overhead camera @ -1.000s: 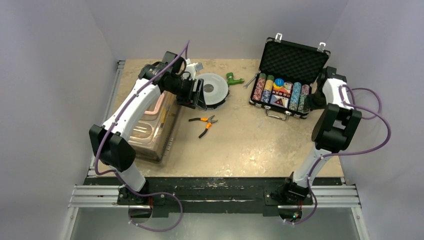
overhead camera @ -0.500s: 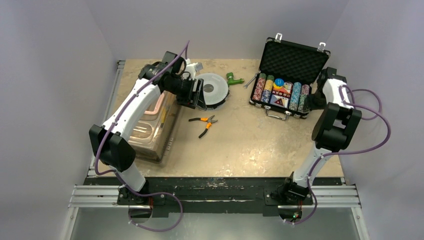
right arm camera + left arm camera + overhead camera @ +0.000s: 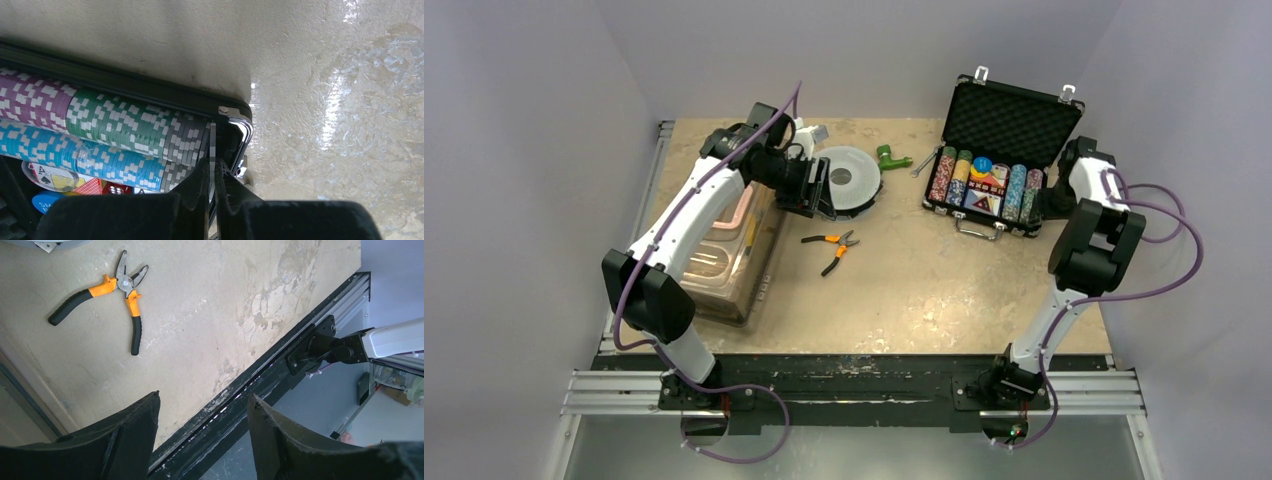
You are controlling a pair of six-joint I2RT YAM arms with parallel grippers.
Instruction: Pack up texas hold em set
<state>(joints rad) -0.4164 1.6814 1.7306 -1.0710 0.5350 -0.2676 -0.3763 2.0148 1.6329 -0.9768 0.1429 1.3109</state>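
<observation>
While the right hand [image 3: 214, 167] pinches a thin grey-and-white chip [image 3: 212, 140] edge-on at the open black foam-lined briefcase [image 3: 1009, 120], far right on the surface [image 3: 904, 290], I'd ease it straight down against the row's end; the left hand [image 3: 202, 397] gapes empty.

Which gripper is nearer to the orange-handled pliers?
Left. The left gripper hovers just beyond the orange-handled pliers; the right gripper pinches a grey poker chip at the black foam-lined case.

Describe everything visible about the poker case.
The case is black, with metal corners, latches and a handle. It lies open at the table's far right, its foam-lined lid tilted back. Rows of multicoloured chips fill the base, with round buttons in the middle. The right gripper, shut on one grey chip, sits at its near right corner.
</observation>
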